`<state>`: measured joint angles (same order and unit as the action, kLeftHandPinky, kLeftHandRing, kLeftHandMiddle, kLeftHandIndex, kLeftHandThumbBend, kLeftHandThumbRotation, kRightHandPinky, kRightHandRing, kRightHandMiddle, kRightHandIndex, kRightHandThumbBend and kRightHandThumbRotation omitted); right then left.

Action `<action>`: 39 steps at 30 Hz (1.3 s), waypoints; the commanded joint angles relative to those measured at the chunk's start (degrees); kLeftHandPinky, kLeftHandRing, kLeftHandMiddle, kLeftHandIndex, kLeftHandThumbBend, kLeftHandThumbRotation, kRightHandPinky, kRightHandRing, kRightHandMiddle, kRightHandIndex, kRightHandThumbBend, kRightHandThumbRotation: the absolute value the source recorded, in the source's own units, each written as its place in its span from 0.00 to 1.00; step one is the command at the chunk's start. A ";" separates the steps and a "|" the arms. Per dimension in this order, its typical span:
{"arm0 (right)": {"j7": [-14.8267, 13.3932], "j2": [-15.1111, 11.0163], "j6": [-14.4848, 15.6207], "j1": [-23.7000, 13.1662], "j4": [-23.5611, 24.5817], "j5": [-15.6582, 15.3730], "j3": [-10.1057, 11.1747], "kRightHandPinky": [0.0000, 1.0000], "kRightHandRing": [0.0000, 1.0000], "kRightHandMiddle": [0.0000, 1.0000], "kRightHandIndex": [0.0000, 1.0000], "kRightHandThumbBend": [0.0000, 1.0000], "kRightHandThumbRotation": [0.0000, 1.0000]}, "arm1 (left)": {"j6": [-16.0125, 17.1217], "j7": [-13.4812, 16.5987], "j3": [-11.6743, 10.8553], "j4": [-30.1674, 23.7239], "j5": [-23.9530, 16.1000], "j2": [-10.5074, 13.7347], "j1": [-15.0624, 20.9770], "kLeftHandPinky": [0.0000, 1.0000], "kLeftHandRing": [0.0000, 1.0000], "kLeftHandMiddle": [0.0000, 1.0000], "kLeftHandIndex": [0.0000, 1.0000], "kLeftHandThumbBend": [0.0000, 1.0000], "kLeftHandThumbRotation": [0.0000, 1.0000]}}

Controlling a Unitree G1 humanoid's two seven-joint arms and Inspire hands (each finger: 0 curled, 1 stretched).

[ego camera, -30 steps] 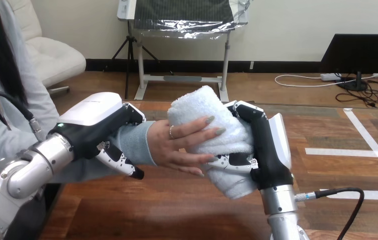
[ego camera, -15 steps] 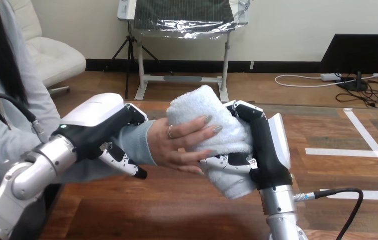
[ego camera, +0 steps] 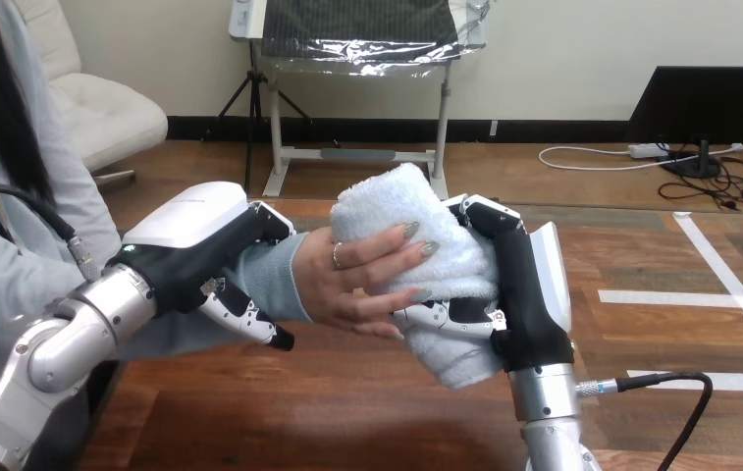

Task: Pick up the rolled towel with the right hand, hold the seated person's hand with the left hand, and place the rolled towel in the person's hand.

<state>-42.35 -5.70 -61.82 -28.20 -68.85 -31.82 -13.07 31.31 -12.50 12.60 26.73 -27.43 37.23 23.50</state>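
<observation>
White rolled towel (ego camera: 387, 211): fluffy stubby cylinder, tilted, above the table (ego camera: 298, 402) toward its far edge.
My right hand (ego camera: 529, 294): upright, fingers wrapped round the towel.
My left hand (ego camera: 200, 245): level, clasped round the person's wrist (ego camera: 274, 277).
Person's hand (ego camera: 347, 285): fingers lying across the towel.

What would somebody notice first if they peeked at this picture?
A fluffy white rolled towel stands out in the middle, above the wooden table. The robot's right hand curls round it from the right, and the person's hand lies on it from the left. At the left, the robot's left hand is wrapped round the person's wrist.
</observation>
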 commanded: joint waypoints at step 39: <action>26.36 1.43 7.64 -2.89 3.47 9.79 -0.85 0.74 0.83 0.86 0.90 0.93 0.28 | 2.89 2.63 -1.85 -3.79 0.74 -1.35 5.81 0.50 0.54 0.59 0.65 0.97 0.12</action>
<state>-21.84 -5.81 -55.71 -28.21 -67.49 -20.21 -10.68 31.76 -12.22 12.38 26.73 -27.59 37.28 23.64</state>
